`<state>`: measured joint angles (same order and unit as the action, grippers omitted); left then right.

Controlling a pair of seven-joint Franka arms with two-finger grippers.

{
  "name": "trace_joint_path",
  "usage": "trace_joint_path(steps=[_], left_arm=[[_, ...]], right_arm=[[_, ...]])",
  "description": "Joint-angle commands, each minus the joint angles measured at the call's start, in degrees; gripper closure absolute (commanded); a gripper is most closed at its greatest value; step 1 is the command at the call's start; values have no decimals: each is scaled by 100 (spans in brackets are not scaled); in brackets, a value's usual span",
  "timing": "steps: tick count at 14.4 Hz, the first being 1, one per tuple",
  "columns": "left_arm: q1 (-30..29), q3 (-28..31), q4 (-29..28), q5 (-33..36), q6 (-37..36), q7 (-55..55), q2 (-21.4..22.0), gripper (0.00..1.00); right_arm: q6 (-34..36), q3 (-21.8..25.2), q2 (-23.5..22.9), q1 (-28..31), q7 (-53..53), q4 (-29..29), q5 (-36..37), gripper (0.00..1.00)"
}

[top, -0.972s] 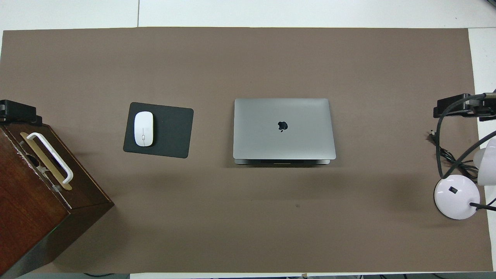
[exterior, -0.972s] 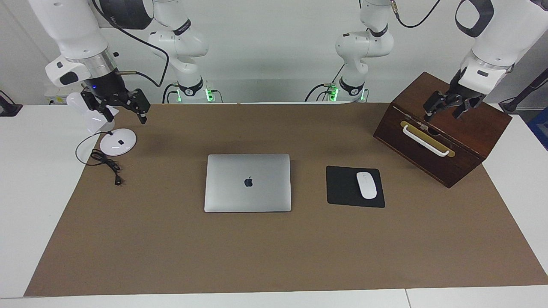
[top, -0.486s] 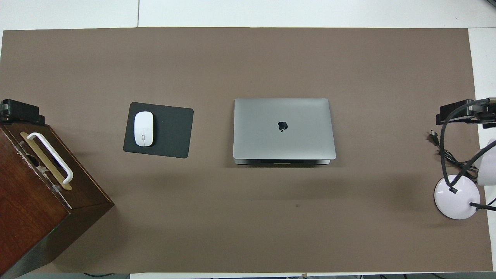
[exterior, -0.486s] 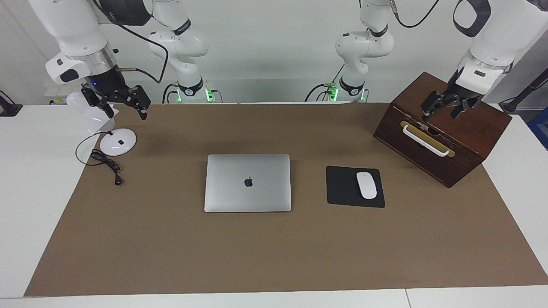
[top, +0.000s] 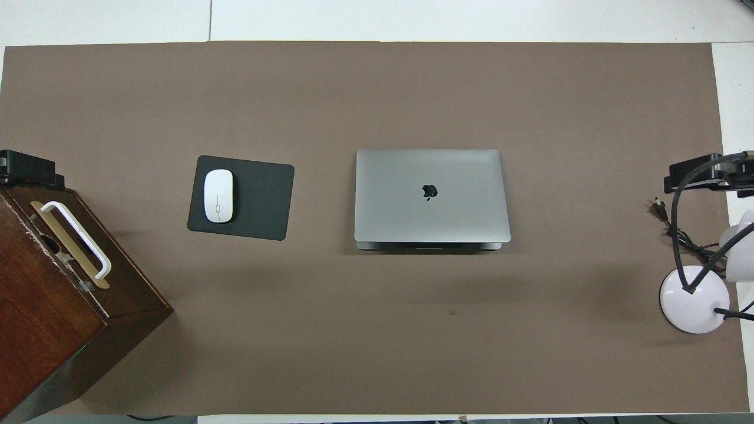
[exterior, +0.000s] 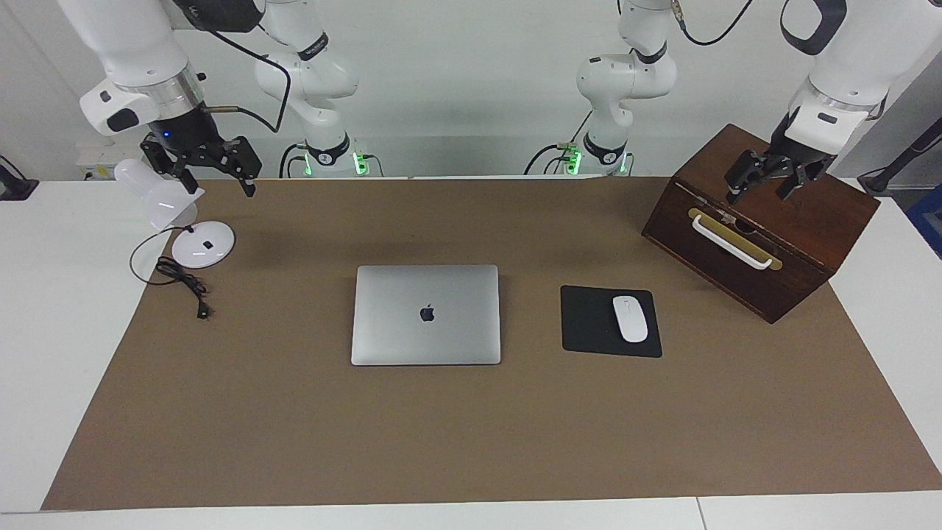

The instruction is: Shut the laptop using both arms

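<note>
Facing view, with the dial centred on the laptop (exterior: 426, 315). At ten o'clock, the right hand (exterior: 218, 180) hangs over the head of the white desk lamp (exterior: 200, 244), fingers spread and holding nothing. At centre, the laptop lies on the brown mat (exterior: 294, 442) that covers the tabletop (exterior: 44, 331). It is already folded flat, with keys and screen hidden. At three o'clock, well apart from it, a white mouse (exterior: 630, 318) rests on the black mouse pad (exterior: 589, 324). At two o'clock stands the only container, a wooden box (exterior: 802, 243) with a white handle (exterior: 731, 243). It is closed, so its contents cannot be told. Over its top hangs the left hand (exterior: 758, 193), fingers likewise spread and empty.

The closing step appears complete. What remains is probably only for both arms to park clear of the lamp and the box.
</note>
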<state>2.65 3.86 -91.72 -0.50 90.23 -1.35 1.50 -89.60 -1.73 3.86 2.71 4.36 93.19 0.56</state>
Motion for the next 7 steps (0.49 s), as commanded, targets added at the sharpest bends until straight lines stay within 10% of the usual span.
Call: trace_joint_path(steps=[1,7], left_arm=[[42,18,23,-46,-111,-84,26,0],[42,18,-13,-55,-120,-76,43,0]], right_arm=[[48,-81,10,107,-76,-47,32,0],[21,-81,10,115,-76,-47,-3,0]])
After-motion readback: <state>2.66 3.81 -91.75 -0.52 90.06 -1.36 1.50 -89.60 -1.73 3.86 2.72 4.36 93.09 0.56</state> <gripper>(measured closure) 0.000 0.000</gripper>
